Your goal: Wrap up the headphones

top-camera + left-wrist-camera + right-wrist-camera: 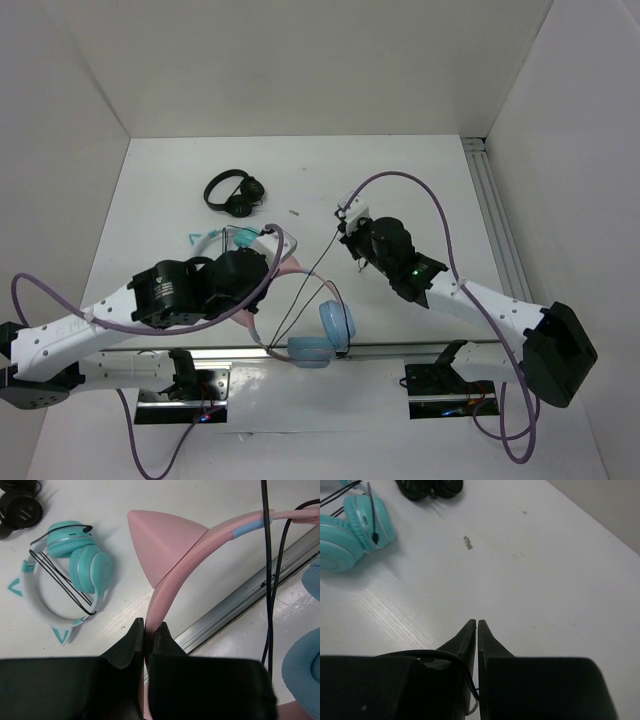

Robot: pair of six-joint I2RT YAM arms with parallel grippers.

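The headphones have a pink headband [296,268] with a cat ear [162,542], light blue ear cups [336,322] and a thin black cable [305,290]. They hang over the table's near edge. My left gripper [266,264] is shut on the pink headband [172,580], just below the cat ear, with the jaws pinching it [149,630]. My right gripper [343,227] is shut on the cable [476,687], which loops over one finger and runs taut down to the near side of the headband. The cable also crosses the left wrist view [267,555], beside an ear cup [305,675].
Teal-and-white cat-ear headphones [215,238] lie left of my left gripper and also show in the wrist views [85,565] [350,535]. Small black headphones [234,192] lie further back. A metal rail [400,350] runs along the near edge, another [497,225] along the right. Walls enclose the table.
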